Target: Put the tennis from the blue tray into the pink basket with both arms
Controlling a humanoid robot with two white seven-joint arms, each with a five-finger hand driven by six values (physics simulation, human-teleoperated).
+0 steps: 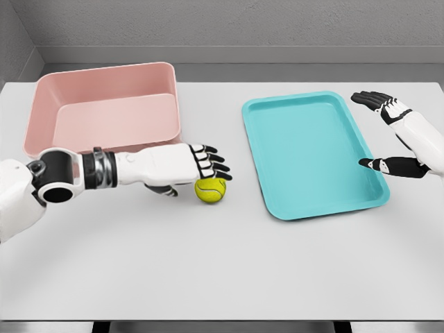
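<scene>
The yellow tennis ball [210, 189] lies on the white table, between the pink basket [41, 114] and the blue tray [312, 156], outside both. My left hand [198, 177] reaches in from the left, just in front of the basket. Its fingers [214, 158] stretch out over the ball's top and its thumb curls low behind, so the hand stands open at the ball. My right hand [378, 132] hovers at the tray's right rim, open, with spread fingers and nothing in it. The tray holds nothing.
The pink basket stands at the table's back left, right behind my left forearm [104, 170]. The table's [208, 263] front edge runs along the bottom of the view. A grey wall closes the back.
</scene>
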